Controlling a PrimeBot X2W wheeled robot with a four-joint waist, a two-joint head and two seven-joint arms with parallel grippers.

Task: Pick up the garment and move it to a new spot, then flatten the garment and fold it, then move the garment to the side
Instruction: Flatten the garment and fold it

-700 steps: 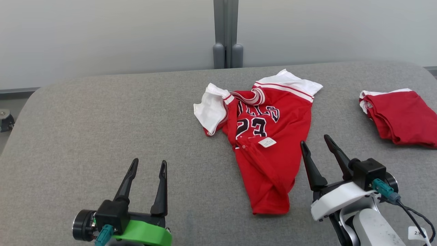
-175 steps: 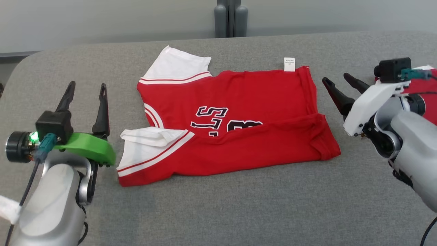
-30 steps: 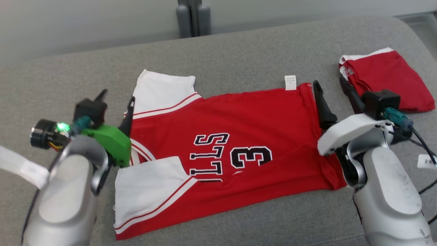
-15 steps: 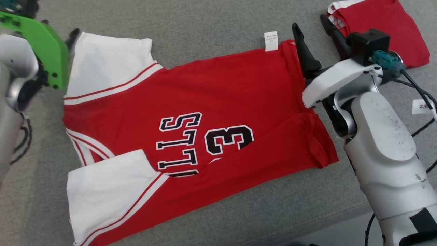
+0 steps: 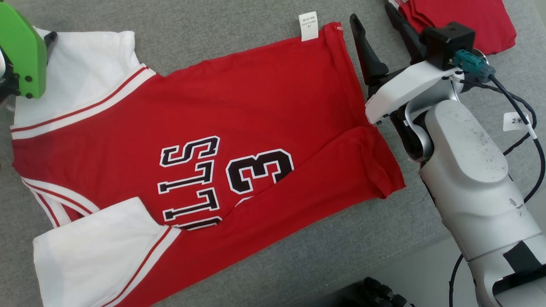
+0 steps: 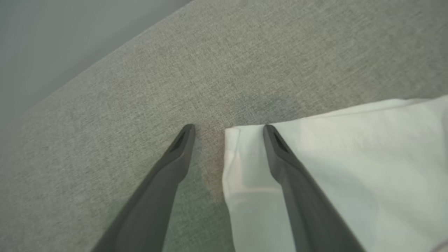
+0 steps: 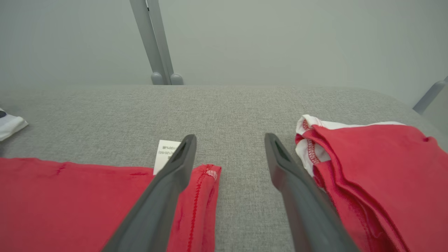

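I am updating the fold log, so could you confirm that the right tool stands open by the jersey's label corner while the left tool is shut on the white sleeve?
Not quite: the left tool is open, not shut; the left wrist view shows its fingers apart astride the corner of the white sleeve. The right tool stands open by the label corner of the jersey.

Head camera looks steeply down, close over the shirt (image 5: 256, 98). Wrist cameras skim low along the left gripper (image 6: 228, 126) and right gripper (image 7: 230, 137), whose neighbouring hem (image 7: 206, 182) the head also sees.
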